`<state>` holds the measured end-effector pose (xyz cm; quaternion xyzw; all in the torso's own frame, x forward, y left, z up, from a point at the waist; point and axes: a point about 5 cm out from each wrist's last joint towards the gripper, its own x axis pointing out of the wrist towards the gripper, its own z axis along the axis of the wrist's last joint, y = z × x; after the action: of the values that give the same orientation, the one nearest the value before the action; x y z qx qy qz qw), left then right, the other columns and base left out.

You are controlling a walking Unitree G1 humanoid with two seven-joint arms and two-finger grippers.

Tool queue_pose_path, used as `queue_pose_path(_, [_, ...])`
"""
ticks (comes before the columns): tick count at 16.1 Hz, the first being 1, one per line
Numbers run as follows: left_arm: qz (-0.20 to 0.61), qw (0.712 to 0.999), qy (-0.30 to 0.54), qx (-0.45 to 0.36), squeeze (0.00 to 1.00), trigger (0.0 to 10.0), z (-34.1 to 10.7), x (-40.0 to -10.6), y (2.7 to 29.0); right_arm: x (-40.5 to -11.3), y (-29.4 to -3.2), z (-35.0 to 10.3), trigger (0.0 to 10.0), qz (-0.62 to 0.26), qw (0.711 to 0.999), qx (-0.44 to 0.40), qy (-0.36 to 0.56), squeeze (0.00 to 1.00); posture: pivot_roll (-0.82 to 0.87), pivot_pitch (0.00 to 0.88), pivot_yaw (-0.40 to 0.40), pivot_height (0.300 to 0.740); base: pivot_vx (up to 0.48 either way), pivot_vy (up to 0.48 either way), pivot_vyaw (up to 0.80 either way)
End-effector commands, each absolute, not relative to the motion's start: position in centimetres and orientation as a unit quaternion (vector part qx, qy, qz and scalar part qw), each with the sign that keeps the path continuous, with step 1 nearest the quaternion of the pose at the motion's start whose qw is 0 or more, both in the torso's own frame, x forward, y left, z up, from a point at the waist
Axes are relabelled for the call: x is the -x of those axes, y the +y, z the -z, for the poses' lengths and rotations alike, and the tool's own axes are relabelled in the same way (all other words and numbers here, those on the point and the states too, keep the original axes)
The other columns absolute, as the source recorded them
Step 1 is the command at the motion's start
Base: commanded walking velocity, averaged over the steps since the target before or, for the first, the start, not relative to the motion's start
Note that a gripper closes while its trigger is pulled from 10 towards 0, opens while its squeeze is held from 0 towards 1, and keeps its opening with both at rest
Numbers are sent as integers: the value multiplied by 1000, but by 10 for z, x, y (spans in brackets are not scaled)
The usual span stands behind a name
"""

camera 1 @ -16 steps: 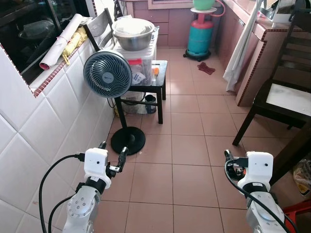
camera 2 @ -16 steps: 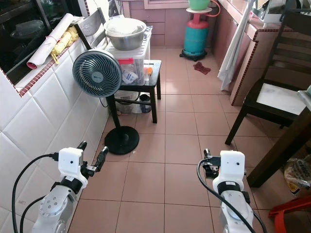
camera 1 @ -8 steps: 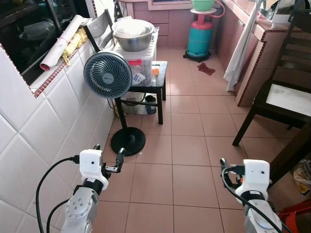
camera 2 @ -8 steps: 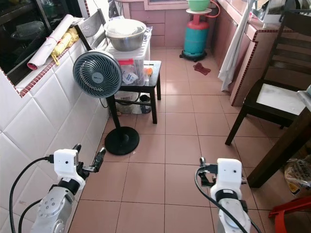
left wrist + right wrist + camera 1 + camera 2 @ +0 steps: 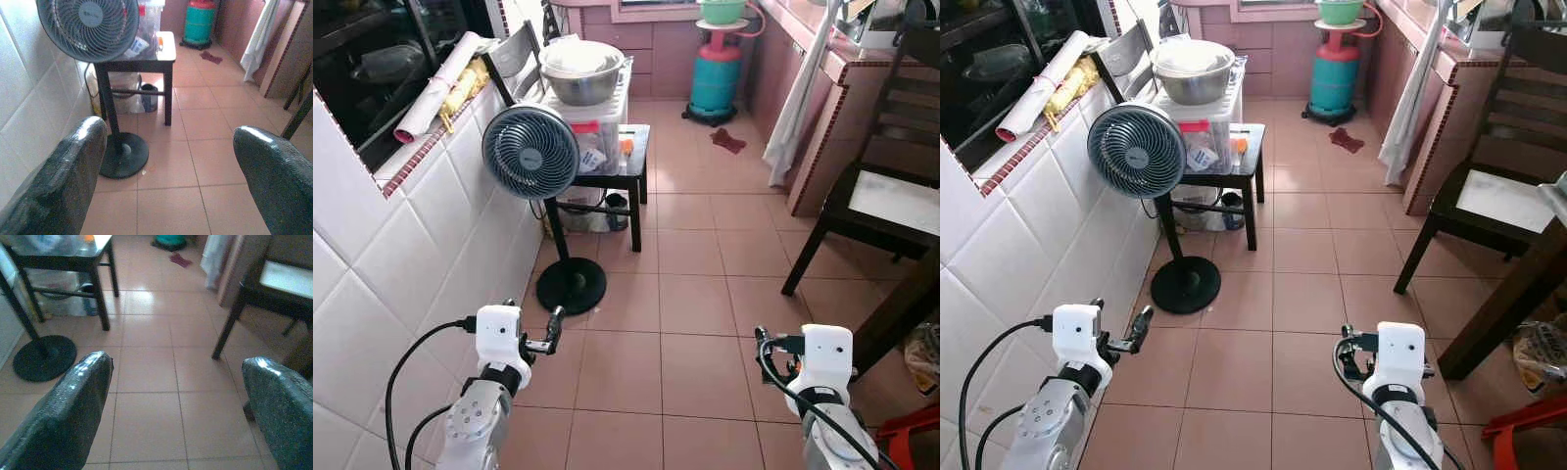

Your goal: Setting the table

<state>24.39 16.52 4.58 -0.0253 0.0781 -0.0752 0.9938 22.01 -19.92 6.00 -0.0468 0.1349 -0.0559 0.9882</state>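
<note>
- One standing fan (image 5: 530, 152) at 11 o'clock on the tiled floor (image 5: 690, 323), its round base (image 5: 571, 285) near the white tiled wall (image 5: 401, 255).
- One dark chair just behind the fan, bearing one clear plastic box (image 5: 592, 122) topped by one metal bowl (image 5: 581, 70).
- One teal gas cylinder (image 5: 715, 70) at 12 o'clock, far back.
- One dark chair (image 5: 876, 196) at 2 o'clock.
- Two grippers, both held low in front over bare floor.
- Left gripper (image 5: 168, 161) at 7 o'clock: jaws spread wide, nothing between them, touching nothing.
- Right gripper (image 5: 178, 401) at 5 o'clock: jaws likewise spread wide and empty.
- No tableware can be made out apart from the bowl.
</note>
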Motion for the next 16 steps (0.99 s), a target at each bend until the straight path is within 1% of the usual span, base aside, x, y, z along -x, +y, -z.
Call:
queue_pose_path(1, [79, 993, 83, 19, 0, 10000, -47, -244, 167, -225, -189, -73, 10000, 23, 994, 50, 99, 0, -102, 0, 65, 740, 0, 0, 0])
queue_pose_path(2, [82, 992, 90, 38, 0, 10000, -46, -243, 166, -226, -186, -76, 10000, 20, 994, 52, 93, 0, -100, 0, 65, 740, 0, 0, 0])
queue_pose_path(4, [95, 991, 95, 21, 0, 10000, -43, -238, 165, -225, -185, -74, 10000, 22, 994, 45, 101, 0, -101, 0, 67, 740, 0, 0, 0])
queue_pose_path(5, [85, 991, 101, 12, 0, 10000, -38, -234, 165, -223, -188, -68, 10000, 34, 988, 74, 129, 0, -99, 0, 67, 740, 0, 0, 0])
queue_pose_path(6, [66, 992, 107, 32, 0, 10000, -38, -234, 169, -221, -188, -68, 10000, 31, 991, 44, 125, 0, -99, 0, 67, 740, 0, 0, 0])
queue_pose_path(7, [57, 991, 111, 46, 0, 10000, -37, -236, 173, -221, -188, -69, 10000, 31, 992, 30, 119, 0, -97, 0, 65, 740, 0, 0, 0])
queue_pose_path(8, [56, 991, 112, 48, 0, 10000, -37, -236, 174, -221, -186, -70, 10000, 23, 993, 23, 117, 0, -97, 0, 66, 740, 0, 0, 0])
queue_pose_path(9, [59, 991, 115, 31, 0, 10000, -34, -234, 170, -223, -185, -68, 10000, 18, 992, 24, 125, 0, -96, 0, 67, 740, 0, 0, 0])
queue_pose_path(10, [67, 991, 115, 32, 0, 10000, -34, -233, 168, -225, -185, -68, 10000, 16, 992, 16, 126, 0, -94, 0, 68, 740, 0, 0, -775])
queue_pose_path(13, [55, 992, 110, 36, 0, 10000, -36, -239, 171, -231, -185, -68, 10000, 24, 992, 36, 121, 0, -86, 0, 70, 740, 0, 0, -775])
queue_pose_path(16, [62, 991, 115, 16, 0, 10000, -36, -241, 170, -235, -183, -68, 10000, 36, 993, 19, 115, 0, -84, 0, 74, 740, 0, 0, -769])
